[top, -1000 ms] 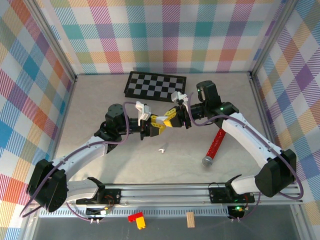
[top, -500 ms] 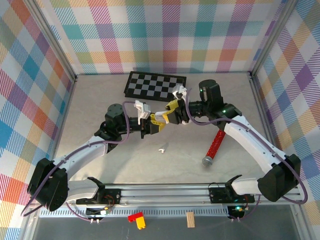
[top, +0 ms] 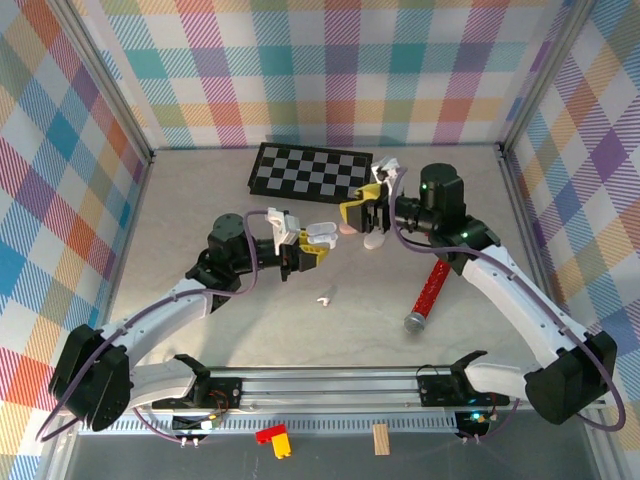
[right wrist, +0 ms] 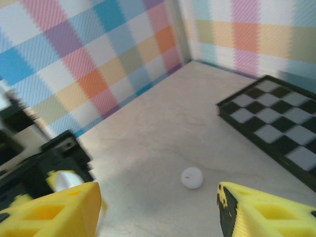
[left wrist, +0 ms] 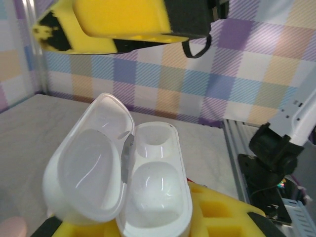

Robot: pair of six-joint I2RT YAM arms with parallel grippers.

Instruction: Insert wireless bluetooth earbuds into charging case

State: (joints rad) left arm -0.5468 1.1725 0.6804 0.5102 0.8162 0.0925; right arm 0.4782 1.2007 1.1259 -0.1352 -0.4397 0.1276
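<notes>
My left gripper (top: 306, 247) is shut on the open white charging case (top: 319, 235), holding it above the table. In the left wrist view the lid (left wrist: 88, 170) is swung to the left, and both wells of the base (left wrist: 155, 195) look empty. One yellow finger (left wrist: 118, 22) is on the left side of the case and the other is on the right side in that view. My right gripper (top: 363, 201) is open to the right of the case with nothing between its fingers (right wrist: 54, 207). One small white earbud (top: 323, 298) lies on the table nearer the arm bases.
A pale pink rounded piece (top: 347, 229) and a whitish rounded piece (top: 374, 240) lie on the table between the grippers; the whitish piece (right wrist: 191, 177) also shows below my right gripper. A checkerboard (top: 310, 170) lies at the back. A red cylinder (top: 431, 288) lies at the right.
The right gripper has opened and drawn back to the right and away from the case. The case lid now stands open. The left arm has barely moved.
</notes>
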